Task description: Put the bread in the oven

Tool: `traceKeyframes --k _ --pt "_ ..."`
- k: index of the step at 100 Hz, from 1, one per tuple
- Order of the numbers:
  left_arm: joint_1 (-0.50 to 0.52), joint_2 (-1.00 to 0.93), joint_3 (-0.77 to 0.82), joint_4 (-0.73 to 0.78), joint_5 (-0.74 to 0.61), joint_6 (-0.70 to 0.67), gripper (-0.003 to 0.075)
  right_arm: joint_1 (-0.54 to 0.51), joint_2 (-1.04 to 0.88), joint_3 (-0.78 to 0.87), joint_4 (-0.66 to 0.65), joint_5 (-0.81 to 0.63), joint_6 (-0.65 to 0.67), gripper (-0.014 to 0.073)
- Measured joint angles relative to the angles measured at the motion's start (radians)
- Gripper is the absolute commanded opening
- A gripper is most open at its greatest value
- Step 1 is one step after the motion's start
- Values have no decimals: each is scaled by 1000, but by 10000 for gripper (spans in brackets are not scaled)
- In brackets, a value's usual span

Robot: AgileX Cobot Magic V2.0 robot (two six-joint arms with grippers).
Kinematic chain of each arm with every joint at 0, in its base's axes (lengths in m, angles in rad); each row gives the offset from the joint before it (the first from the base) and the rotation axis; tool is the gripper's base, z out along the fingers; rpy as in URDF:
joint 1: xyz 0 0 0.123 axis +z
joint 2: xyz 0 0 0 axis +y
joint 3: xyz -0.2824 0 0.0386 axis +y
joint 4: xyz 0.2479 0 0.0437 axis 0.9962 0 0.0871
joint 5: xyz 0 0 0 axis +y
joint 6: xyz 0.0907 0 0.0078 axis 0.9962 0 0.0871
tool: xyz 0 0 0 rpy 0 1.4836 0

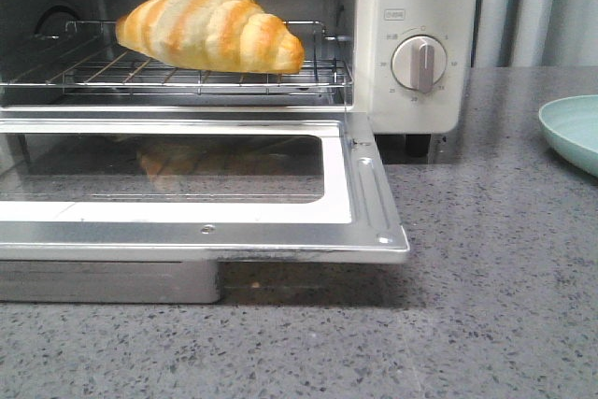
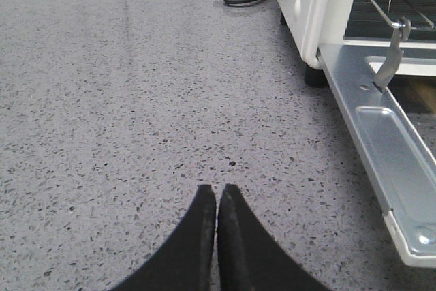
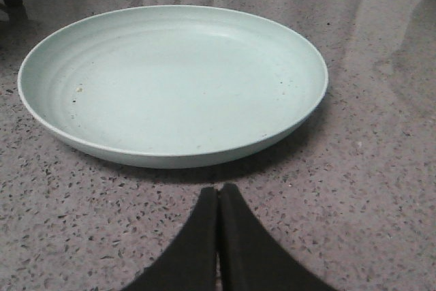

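Both pincers, left (image 2: 217, 199) and right (image 3: 218, 199), closed; bread (image 1: 210, 28) on oven (image 1: 411, 44) rack.

The front camera sits low, close to the toaster oven (image 1: 411, 44). Both wrist cameras look low across the bench (image 2: 136, 100), the right sharing the plate (image 3: 170, 80).

Your left gripper (image 2: 217, 199) low and level, black fingers pressed together tip to tip, holding nothing, your right gripper (image 3: 218, 195) in the same pose, fingers closed flush, nothing between them
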Motion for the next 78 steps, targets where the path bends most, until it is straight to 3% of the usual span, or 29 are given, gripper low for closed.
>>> traceKeyframes --k 78 --pt "0 0 0 0 0 9 -21 0 0 0 0 0 -3 -75"
